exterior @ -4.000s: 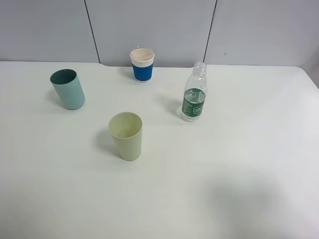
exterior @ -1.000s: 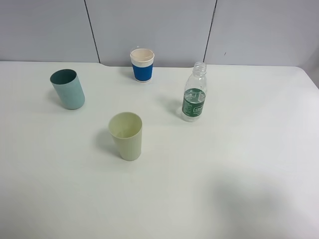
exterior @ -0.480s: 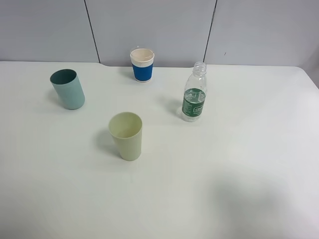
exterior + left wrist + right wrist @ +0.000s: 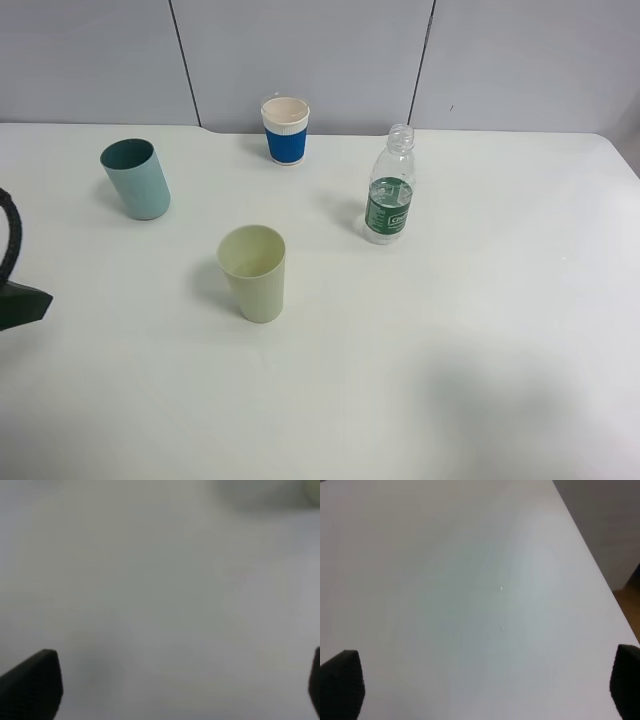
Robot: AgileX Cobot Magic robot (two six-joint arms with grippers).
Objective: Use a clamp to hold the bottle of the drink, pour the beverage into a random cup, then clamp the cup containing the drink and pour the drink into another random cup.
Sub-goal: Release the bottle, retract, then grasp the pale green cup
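- My left end effector (image 4: 174,687) has its jaws spread wide apart with nothing between them; the left wrist view shows its two black fingertips (image 4: 31,686) over blurred table, with a bit of the yellow-green cup at the top right
- In the high view a black part of my left arm (image 4: 22,302) pokes in at the left edge of the table (image 4: 480,330), with a loop of black cable (image 4: 9,232) just behind it, well apart from every cup
- My right end effector (image 4: 484,685) also has its jaws wide apart and grips nothing; it hangs over bare white table near the right edge
- The bottle (image 4: 389,216) stands upright and uncapped on the right of the middle, toward the far side of the table, touching nothing
- The clear beverage (image 4: 388,195) sits in the bottle's lower part, behind and around the dark green label
- The yellow-green cup (image 4: 254,275) stands mouth up near the middle, left of the bottle and nearer than it
- The teal cup (image 4: 137,182) stands mouth up on the far left, well apart from the yellow-green cup
- A white paper cup (image 4: 286,131) with a blue sleeve stands at the far edge, close to the grey wall (image 4: 300,50), between the teal cup and the bottle
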